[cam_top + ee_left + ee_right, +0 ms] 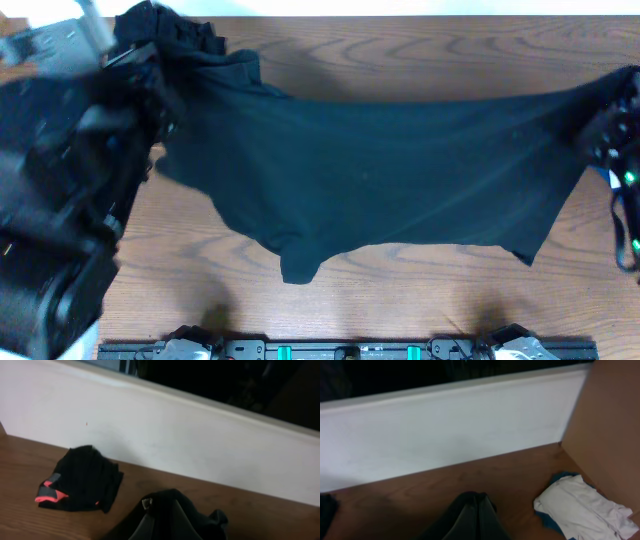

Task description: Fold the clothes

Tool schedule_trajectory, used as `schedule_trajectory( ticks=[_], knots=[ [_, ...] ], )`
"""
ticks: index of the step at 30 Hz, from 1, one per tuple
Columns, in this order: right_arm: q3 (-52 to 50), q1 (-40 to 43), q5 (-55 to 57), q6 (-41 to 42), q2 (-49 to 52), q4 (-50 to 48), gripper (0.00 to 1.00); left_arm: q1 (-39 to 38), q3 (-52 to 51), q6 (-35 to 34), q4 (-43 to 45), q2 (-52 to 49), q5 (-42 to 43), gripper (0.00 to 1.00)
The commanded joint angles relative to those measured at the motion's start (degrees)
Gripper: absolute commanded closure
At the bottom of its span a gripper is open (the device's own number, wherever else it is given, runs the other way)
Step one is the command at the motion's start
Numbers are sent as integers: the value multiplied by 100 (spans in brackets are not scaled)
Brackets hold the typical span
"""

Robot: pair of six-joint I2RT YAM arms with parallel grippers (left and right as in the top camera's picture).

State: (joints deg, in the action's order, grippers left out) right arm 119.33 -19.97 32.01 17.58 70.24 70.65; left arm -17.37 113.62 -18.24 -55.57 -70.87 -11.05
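Overhead view, left to right: the left arm point(60, 200), blurred and close to the lens, fills the left edge. The long black garment point(380, 170) is held spread as a wide sheet over the wooden counter point(400, 300), and it runs from the left arm's end to the right edge of the frame. Its lower hem sags towards the near side. Left wrist view: the left pincer point(160, 520) is closed on a bunched edge of that garment, with fabric wrapping its tips. To its left, well apart, a small black garment with coral-red trim point(80, 480) lies crumpled on the counter near the white wall point(175, 435). Right wrist view: the right pincer point(476, 515) is pinched tight on the long garment's opposite edge. To its right, a folded white cloth point(580, 505) lies on the counter beside a brown panel point(610, 425)
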Motion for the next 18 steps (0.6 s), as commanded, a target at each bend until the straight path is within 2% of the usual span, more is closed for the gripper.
schedule_trajectory(
  ticks=[1,10,18],
  knots=[
    [90,197,153,199,317,-13,99,-7,105,-70,13,-271,-203,94],
    [-20,761,-382,557,1539,-63,99,-7,98,-48,101,-1543,-229,94],
    [-31,1143,-761,549,2962,-605,99,-7,101,-22,772,-2946,-229,94]
  ],
)
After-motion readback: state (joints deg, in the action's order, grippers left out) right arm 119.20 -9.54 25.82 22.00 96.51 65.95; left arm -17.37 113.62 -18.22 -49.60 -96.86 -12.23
